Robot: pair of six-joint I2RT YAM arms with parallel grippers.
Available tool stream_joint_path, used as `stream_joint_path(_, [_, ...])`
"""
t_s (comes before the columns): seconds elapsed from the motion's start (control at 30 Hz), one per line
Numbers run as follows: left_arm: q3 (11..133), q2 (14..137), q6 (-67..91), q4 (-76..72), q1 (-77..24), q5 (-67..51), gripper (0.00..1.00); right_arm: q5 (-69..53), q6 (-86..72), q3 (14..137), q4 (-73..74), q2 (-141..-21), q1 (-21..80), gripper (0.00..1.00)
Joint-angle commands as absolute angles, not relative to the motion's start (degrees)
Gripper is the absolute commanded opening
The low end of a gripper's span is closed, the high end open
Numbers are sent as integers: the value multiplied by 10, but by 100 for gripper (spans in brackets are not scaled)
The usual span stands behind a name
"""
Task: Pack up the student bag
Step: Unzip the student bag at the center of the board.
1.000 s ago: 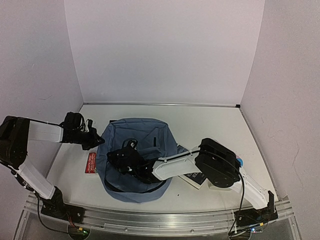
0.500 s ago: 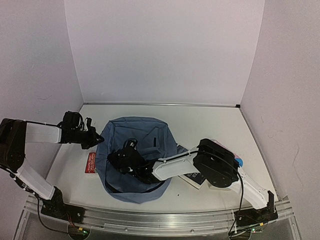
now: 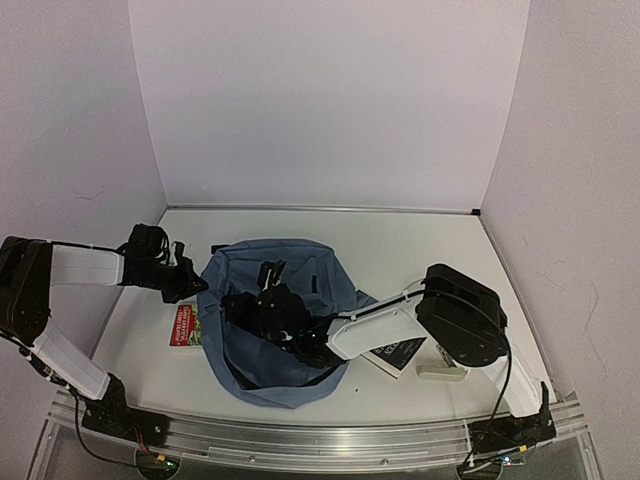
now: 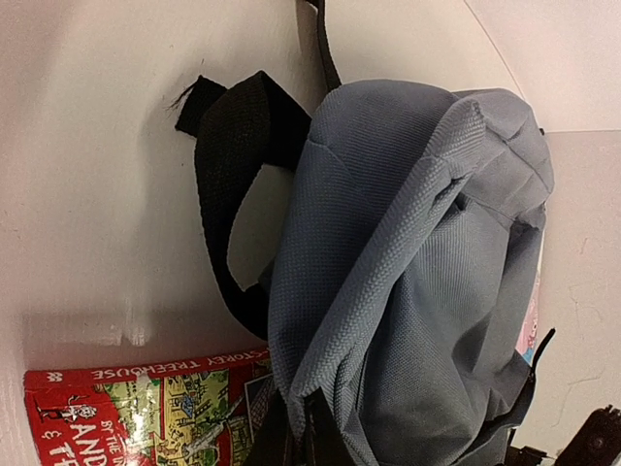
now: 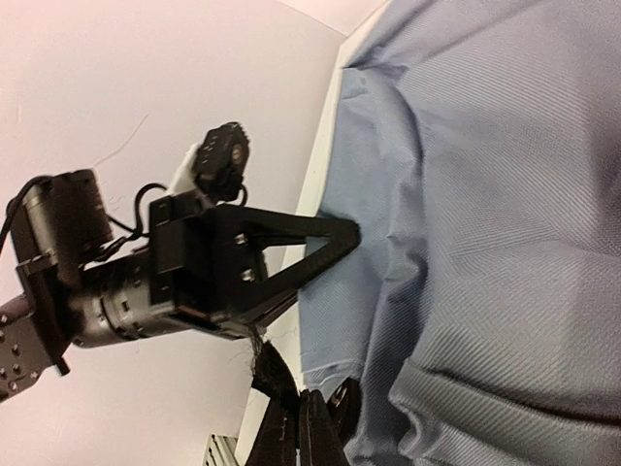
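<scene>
The student bag [image 3: 285,330], slate-blue with black straps, lies slumped in the middle of the table. My left gripper [image 3: 197,287] is at its left edge and is shut on a fold of its fabric, as the left wrist view [image 4: 296,427] shows. My right gripper [image 3: 230,305] reaches across the bag from the right. In the right wrist view [image 5: 303,432] it is shut on black trim at the bag's edge [image 5: 466,243], with the left gripper [image 5: 335,236] close in front. A black strap [image 4: 228,155] lies beside the bag.
A red illustrated book [image 3: 185,325] lies on the table at the bag's left, partly under it, and shows in the left wrist view [image 4: 136,413]. A dark book [image 3: 398,355] and a small beige item [image 3: 440,373] lie at the bag's right. Walls enclose three sides.
My right arm has swung up and to the right, pulling the bag's near-left edge with it. The bag's outline has shifted rightward. My left gripper has kept its hold and barely moved.
</scene>
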State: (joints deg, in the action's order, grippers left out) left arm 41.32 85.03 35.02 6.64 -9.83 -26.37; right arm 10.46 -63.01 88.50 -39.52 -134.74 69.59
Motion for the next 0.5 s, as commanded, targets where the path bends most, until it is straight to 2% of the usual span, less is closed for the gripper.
stream_joint_path(0.0, [442,849,356,78,-94,-221,0,115,-578,866,-444,-1285,704,0])
stream_joint_path(0.47, [485,885,352,88,-83,-187,0,78,-520,811,-435,-1222,748,0])
